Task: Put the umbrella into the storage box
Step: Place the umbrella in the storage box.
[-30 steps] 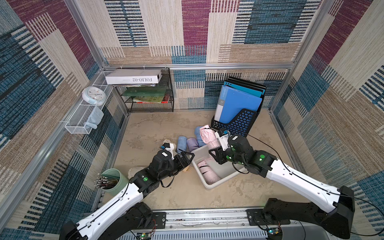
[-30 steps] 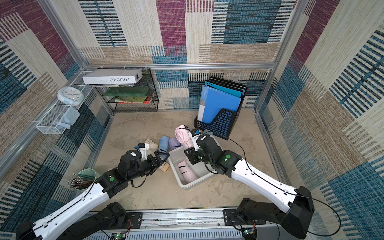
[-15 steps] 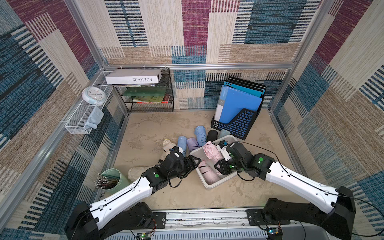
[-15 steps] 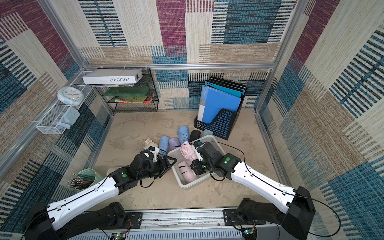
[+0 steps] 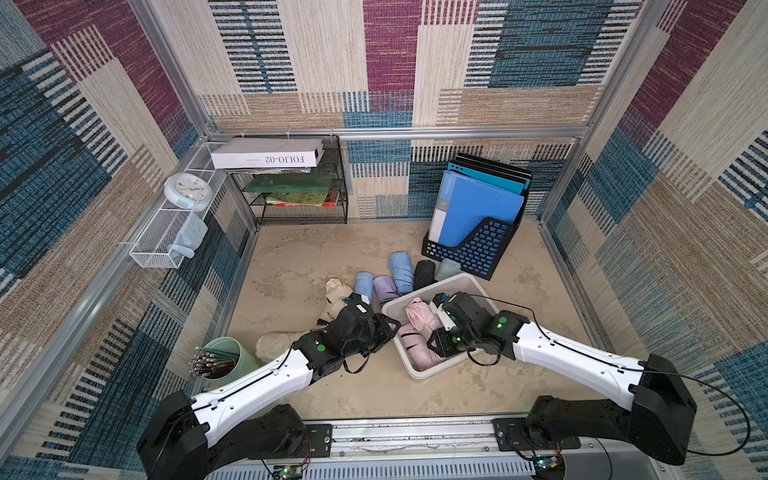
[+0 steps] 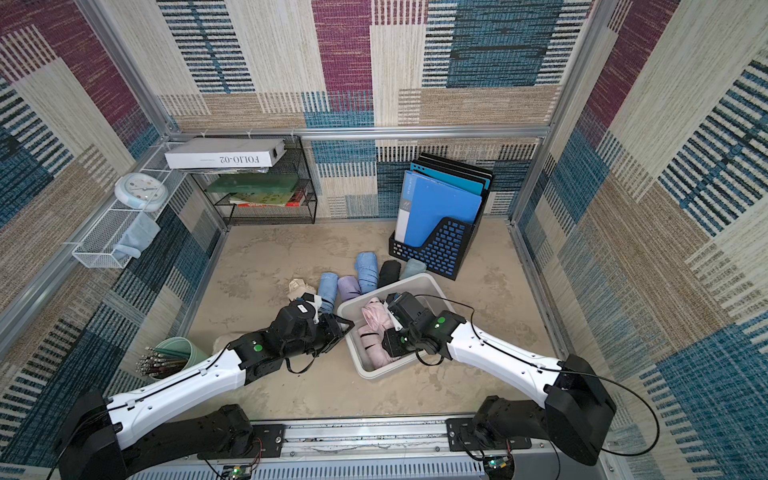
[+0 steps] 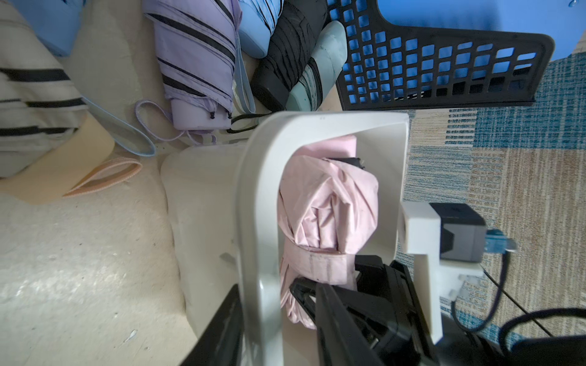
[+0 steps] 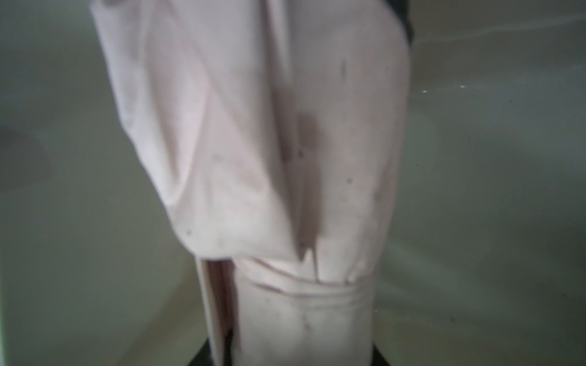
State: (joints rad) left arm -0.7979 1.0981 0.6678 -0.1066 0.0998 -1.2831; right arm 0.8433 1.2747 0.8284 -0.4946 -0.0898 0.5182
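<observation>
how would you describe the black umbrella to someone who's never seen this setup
Find the black lattice file holder with blue folders at the back; a row of folded umbrellas lies beside it, behind the off-white storage box. The black umbrella is second from the holder, the only dark one among pale blue, lilac and teal.

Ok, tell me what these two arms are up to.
The right gripper is down inside the storage box, closed on the pink umbrella, which lies in the box. The left gripper straddles the box's rim on its own side; whether it grips is unclear. Other folded umbrellas lie on the table outside.
</observation>
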